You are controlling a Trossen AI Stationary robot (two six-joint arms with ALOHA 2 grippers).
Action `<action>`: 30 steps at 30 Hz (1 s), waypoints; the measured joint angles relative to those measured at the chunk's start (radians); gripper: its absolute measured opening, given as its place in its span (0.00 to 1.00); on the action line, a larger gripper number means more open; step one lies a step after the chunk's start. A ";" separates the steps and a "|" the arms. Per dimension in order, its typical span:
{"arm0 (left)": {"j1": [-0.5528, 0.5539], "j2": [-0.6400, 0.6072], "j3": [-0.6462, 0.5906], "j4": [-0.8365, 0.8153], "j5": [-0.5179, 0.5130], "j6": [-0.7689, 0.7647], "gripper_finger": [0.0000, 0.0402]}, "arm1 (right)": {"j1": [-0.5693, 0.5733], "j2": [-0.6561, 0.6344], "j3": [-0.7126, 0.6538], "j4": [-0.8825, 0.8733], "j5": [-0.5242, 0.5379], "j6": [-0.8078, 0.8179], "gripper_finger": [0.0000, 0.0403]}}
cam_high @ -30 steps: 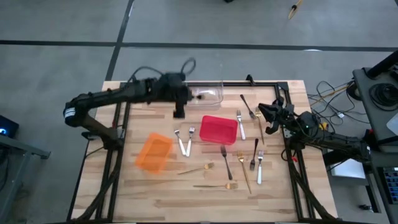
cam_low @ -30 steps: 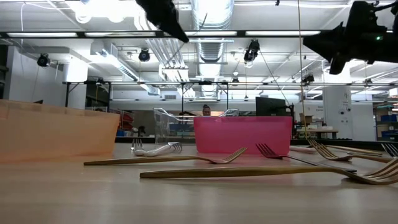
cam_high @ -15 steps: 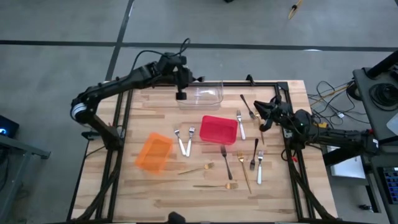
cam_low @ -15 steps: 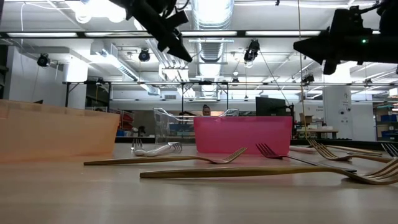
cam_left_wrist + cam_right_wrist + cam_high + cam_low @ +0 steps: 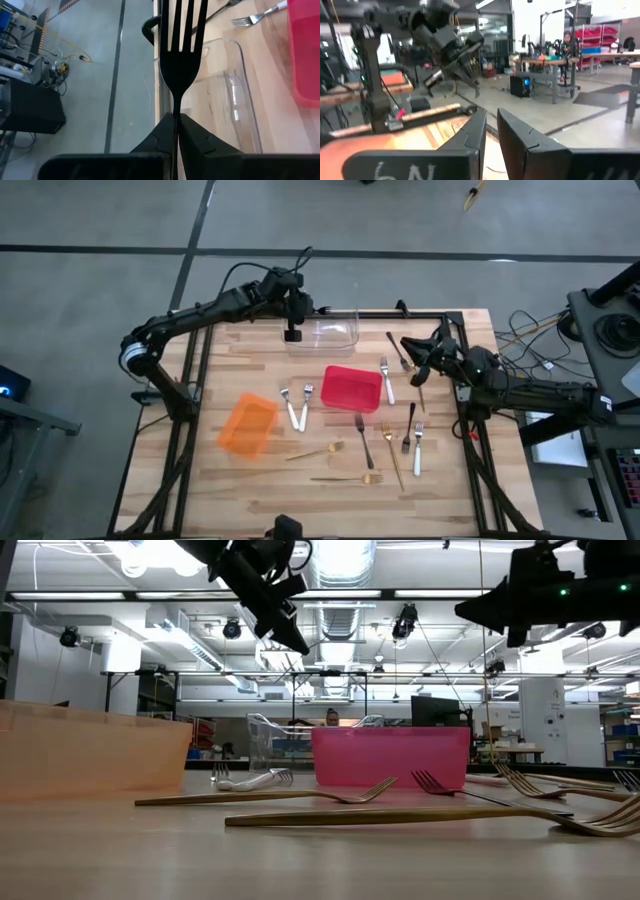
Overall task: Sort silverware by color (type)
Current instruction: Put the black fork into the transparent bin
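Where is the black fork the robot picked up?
The black fork is pinched in the left gripper, held in the air over the clear bin's left edge at the far side of the table in the high view.

Wooden slatted table (image 5: pixel 260 490), black-framed — contents resting on its top:
- clear bin (image 5: pixel 327 332), far edge
- red bin (image 5: pixel 351 388), centre
- orange bin (image 5: pixel 247 425), left of centre
- two silver forks (image 5: pixel 297 404), between the orange and red bins
- two gold forks (image 5: pixel 330 450), near edge
- mixed silver, gold and black forks (image 5: pixel 400 430) — right of the red bin
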 joint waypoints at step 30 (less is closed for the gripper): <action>0.061 0.523 0.653 -0.530 -0.001 -0.039 0.00 | 0.000 0.154 0.264 -0.301 0.079 -0.224 0.09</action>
